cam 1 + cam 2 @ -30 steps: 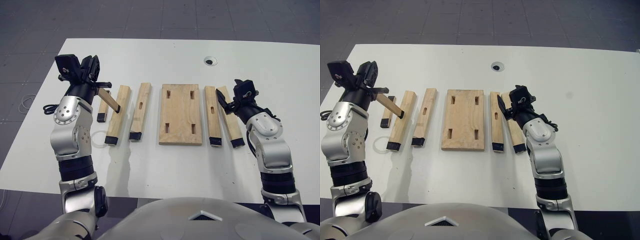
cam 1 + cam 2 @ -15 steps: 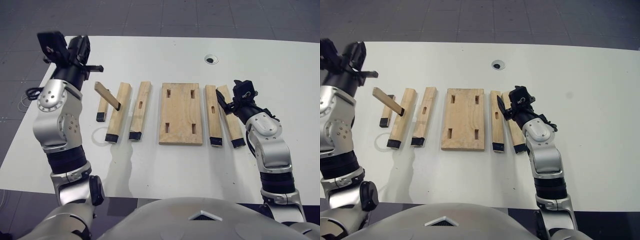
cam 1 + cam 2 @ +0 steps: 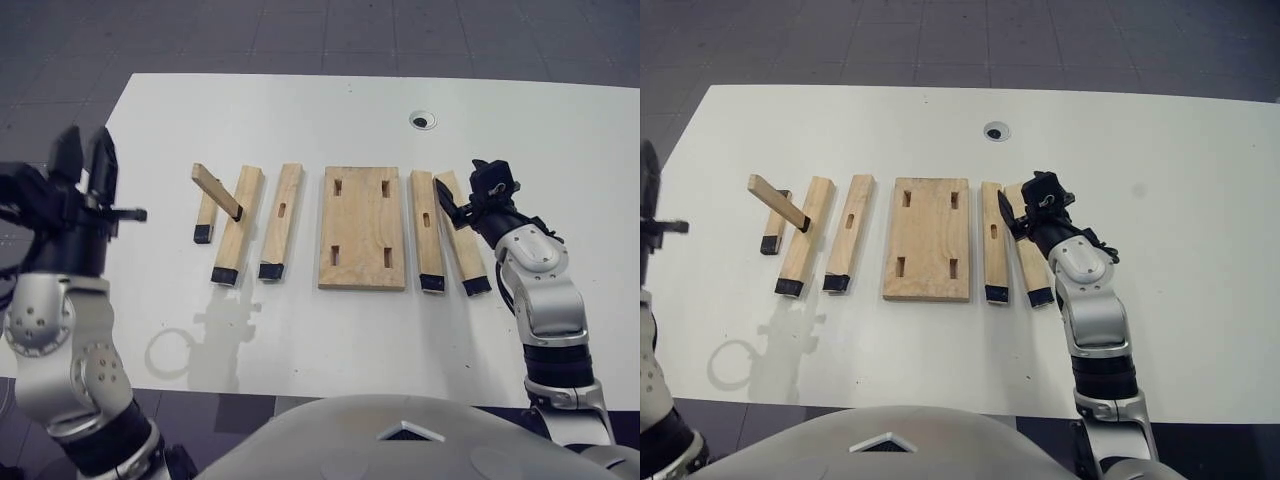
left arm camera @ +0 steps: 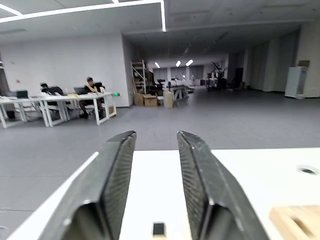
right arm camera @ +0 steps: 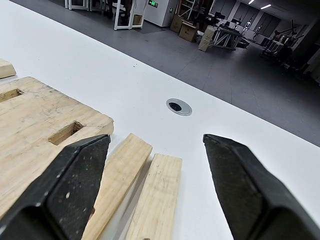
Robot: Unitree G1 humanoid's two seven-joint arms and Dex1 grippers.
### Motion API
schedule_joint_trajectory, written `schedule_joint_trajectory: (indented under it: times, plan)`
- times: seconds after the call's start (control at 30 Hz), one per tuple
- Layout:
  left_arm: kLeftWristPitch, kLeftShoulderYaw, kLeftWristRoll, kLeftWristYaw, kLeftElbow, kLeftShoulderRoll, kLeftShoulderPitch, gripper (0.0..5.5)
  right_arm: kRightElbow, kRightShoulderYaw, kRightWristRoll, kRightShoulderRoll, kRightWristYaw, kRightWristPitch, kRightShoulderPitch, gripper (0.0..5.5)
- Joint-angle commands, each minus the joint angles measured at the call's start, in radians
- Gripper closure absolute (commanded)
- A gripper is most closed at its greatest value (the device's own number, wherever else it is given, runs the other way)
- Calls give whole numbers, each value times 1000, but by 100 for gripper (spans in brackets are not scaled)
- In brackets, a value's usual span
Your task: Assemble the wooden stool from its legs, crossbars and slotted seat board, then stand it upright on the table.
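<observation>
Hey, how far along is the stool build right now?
Barely started. Done: one crossbar looks plugged, tilted, into a leg left of the seat board. In hand: nothing; the left pincer is open, raised at the left side of the table, and the right pincer is open over the two right legs. Left: fitting the other legs, the short crossbar, the seat, then standing it upright.

Both head eyes look forward and steeply down over the table (image 3: 300, 110), holding the whole seat board (image 3: 363, 228) at middle distance, the right eye placing it farther left. The left wrist camera sits well left of the seat board, facing level towards the room beyond. The right wrist camera lies close over the legs (image 5: 155, 195) just right of the seat board, facing the cable hole (image 5: 178, 106) beyond it, which the head views share.
</observation>
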Motion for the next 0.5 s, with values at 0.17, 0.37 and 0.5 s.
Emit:
schedule_joint_trajectory:
  times: [0.17,0.37,0.5]
  plan:
    - [-162,-214,129,-87,173,-107,246,278,-7,5,2,-10,10,5,-5,207]
    - [-246,-315,285,-65,364,-91,235,255,-7,11,0,-11,13,-1,-11,207]
    - [-260,-344,348,-41,452,-78,224,255,-6,13,0,-10,13,-4,-13,207]
